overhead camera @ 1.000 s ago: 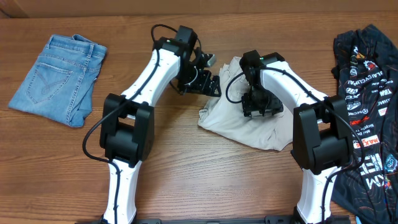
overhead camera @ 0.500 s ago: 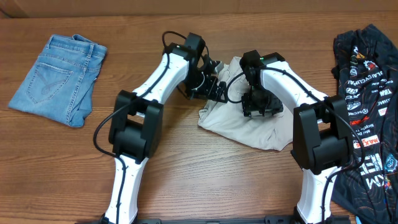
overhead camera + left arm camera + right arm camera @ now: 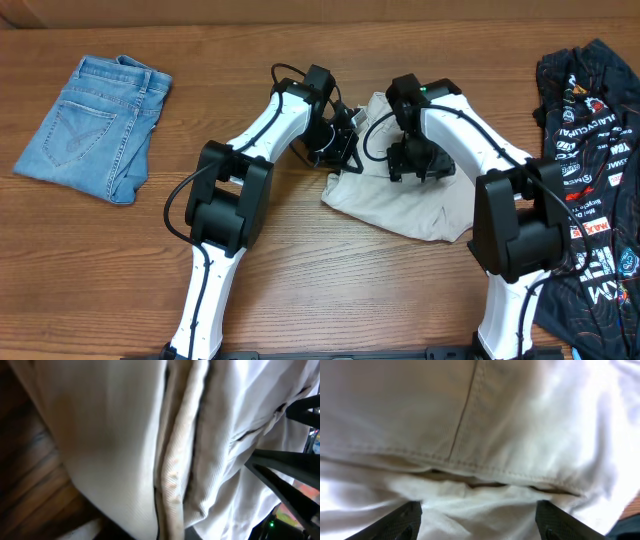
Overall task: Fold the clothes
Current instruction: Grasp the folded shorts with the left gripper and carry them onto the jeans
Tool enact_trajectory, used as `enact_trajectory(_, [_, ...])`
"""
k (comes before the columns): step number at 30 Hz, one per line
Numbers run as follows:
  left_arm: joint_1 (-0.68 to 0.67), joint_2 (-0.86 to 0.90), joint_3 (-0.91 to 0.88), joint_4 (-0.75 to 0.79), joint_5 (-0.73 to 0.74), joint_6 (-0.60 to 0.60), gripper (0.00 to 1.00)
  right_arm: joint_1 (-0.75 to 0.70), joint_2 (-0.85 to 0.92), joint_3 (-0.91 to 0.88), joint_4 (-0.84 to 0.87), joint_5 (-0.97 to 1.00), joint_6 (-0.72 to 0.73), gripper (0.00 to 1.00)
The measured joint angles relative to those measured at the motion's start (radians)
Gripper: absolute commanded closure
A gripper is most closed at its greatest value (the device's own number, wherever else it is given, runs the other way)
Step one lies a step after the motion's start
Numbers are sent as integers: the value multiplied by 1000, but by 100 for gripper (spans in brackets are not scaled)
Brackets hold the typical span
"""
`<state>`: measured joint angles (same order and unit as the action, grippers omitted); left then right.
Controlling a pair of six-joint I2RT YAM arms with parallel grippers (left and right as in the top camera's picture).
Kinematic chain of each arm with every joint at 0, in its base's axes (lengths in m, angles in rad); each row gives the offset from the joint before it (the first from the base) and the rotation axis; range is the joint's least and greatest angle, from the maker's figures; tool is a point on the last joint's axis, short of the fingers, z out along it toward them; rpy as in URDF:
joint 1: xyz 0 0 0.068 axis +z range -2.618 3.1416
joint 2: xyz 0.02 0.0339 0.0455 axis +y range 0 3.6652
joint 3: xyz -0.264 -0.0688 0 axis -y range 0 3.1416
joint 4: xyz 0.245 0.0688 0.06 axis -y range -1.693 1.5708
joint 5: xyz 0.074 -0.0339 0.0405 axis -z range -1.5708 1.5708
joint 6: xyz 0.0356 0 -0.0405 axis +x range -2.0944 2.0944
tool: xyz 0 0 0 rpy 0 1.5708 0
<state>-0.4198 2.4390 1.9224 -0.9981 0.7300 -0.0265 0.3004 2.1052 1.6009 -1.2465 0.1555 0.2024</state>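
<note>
The beige shorts (image 3: 400, 200) lie crumpled in the middle of the table. My left gripper (image 3: 343, 150) sits at their upper left edge and is shut on a fold of the cloth. In the left wrist view a seamed fold of the beige shorts (image 3: 175, 460) fills the picture and hides the fingers. My right gripper (image 3: 415, 162) hangs over the upper middle of the shorts. It is open, its black fingers (image 3: 402, 520) wide apart with the beige shorts (image 3: 480, 435) bunched between them. Denim shorts (image 3: 95, 125) lie at the far left, a black printed jersey (image 3: 590, 160) at the far right.
The two arms stand close together over the shorts, wrists a few centimetres apart. Part of the right arm (image 3: 285, 467) shows dark at the right edge of the left wrist view. Bare wooden table (image 3: 330, 290) lies in front of the shorts.
My left arm has swung right to the shorts' edge and its gripper has shut on the cloth. The right gripper has barely moved and stays open.
</note>
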Motion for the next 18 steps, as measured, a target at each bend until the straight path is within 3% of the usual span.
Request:
enact_trajectory(4, [3,0,2,-18,-25,-20,96,-7,-63,0,0,-1,0,22])
enact_trajectory(7, [14,-6,5,-58,-86,-56,96,-30,-150,3,-2,-2,0,15])
enact_trajectory(10, [53,-40,4,-135,-220,-101,96,-72,-253,25,-11,-2,2,11])
enact_trajectory(14, [190,-116,4,-208,-465,-149,96,-132,-396,55,-25,1,3,11])
enact_trajectory(18, [416,-243,4,-227,-702,-162,96,-145,-449,59,-47,2,3,11])
